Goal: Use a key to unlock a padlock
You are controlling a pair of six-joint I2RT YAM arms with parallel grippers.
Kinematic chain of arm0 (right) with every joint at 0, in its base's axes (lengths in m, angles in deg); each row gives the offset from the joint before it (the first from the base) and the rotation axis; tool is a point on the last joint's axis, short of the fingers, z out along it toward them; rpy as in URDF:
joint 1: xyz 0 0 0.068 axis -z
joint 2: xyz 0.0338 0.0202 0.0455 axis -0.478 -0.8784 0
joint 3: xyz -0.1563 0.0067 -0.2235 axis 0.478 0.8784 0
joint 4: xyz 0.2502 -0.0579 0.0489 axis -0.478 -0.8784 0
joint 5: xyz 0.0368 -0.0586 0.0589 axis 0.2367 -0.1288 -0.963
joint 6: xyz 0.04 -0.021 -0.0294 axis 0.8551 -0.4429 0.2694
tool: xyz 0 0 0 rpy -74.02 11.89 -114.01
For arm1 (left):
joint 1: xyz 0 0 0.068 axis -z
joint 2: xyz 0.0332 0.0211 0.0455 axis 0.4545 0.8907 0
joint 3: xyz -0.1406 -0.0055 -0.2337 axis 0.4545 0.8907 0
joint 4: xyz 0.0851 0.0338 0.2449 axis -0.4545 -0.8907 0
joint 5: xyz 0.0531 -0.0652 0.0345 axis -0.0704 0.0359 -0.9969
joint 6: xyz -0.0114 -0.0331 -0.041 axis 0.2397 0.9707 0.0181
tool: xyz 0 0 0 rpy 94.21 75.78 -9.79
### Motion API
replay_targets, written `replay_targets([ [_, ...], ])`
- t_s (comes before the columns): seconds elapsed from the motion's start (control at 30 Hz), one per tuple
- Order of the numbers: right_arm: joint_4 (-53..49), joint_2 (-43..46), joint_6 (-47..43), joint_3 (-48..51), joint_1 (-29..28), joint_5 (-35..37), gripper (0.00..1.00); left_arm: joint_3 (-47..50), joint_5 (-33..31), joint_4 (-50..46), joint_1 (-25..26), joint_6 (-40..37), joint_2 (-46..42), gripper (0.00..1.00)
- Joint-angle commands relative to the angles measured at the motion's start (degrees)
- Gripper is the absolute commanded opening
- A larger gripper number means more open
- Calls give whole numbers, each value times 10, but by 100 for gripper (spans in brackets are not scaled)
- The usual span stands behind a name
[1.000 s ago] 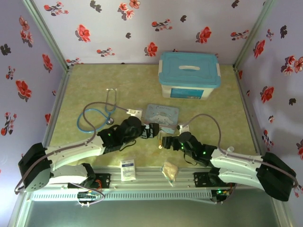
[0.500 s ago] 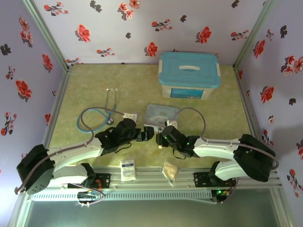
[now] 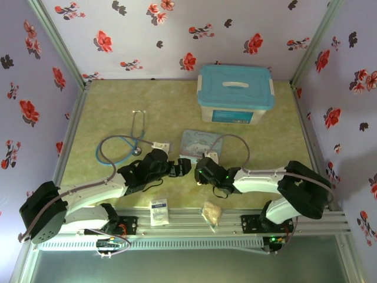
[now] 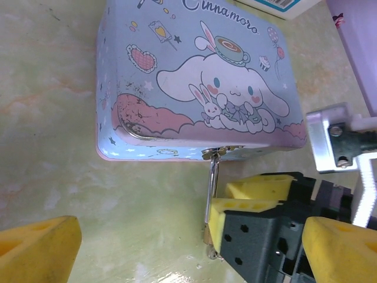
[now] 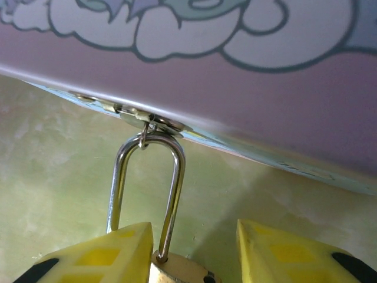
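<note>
Brass padlock (image 5: 177,275), shackle (image 5: 172,188) through the hasp (image 5: 144,121) of the tin (image 4: 194,76), at its front wall. Right gripper (image 5: 188,259) half-closed about the body (one pad (image 5: 100,256) touching, other apart; hold uncertain); left gripper (image 4: 187,250) spread wide, empty. Risk: off-centre squeeze may twist the lock or drag the tin

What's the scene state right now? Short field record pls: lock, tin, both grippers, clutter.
padlock: brass body, shackle threaded through the tin's hasp
tin: pale-blue, cartoon print, closed
right gripper: yellow pads either side of the padlock; firm grip not clear
left gripper: wide open, holding nothing, facing the tin's hasp side
clutter: teal-lidded storage box behind the tin; stethoscope to its left; snack packet at the near edge
</note>
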Motion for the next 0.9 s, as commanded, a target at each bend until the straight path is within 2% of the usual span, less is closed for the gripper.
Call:
replay_targets([
  [0.0,-21,-16,12,-17,-8,5,39,11,5,17,-1,8,-7,97],
  [0.07,-28,-18,12,-18,-11,7,33,14,5,19,-1,9,-7,97],
  [0.13,-34,-18,20,-16,-14,12,33,18,5,21,-1,11,-9,97],
  [0.3,-18,-7,37,8,-14,6,34,16,4,22,-4,1,-9,97],
  [0.47,-14,17,47,23,-14,-3,40,4,4,17,-12,-12,-8,97],
  [0.63,-10,19,51,32,-15,-4,36,-6,4,14,-19,-23,-5,98],
  [0.77,-6,3,57,31,-17,-7,42,-20,4,-1,-31,-39,-3,98],
  [0.87,-28,-5,62,21,-26,5,43,-41,3,-23,-51,-57,-1,98],
])
